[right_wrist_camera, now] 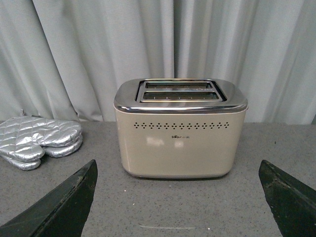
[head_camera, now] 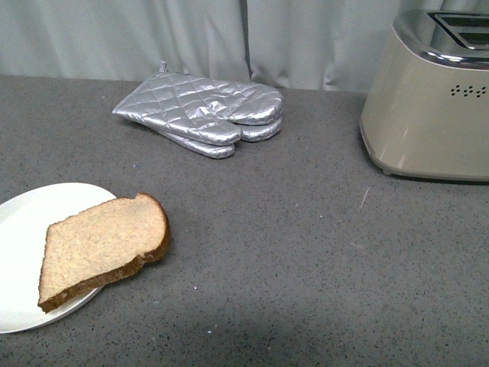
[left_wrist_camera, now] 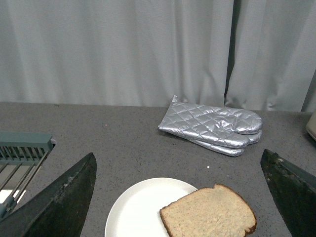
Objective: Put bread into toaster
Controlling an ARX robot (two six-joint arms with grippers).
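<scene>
The bread is one light-brown slice with a darker crust. It lies flat, partly on the white plate at the front left, its rounded end hanging over the rim. The beige toaster stands at the far right, chrome slots up. Neither arm shows in the front view. In the left wrist view my left gripper is open, fingers wide, above the bread and the plate. In the right wrist view my right gripper is open and empty, facing the toaster.
Silver quilted oven mitts lie stacked at the back middle of the grey counter; they also show in the left wrist view and the right wrist view. A green-grey rack stands left of the plate. Grey curtains hang behind.
</scene>
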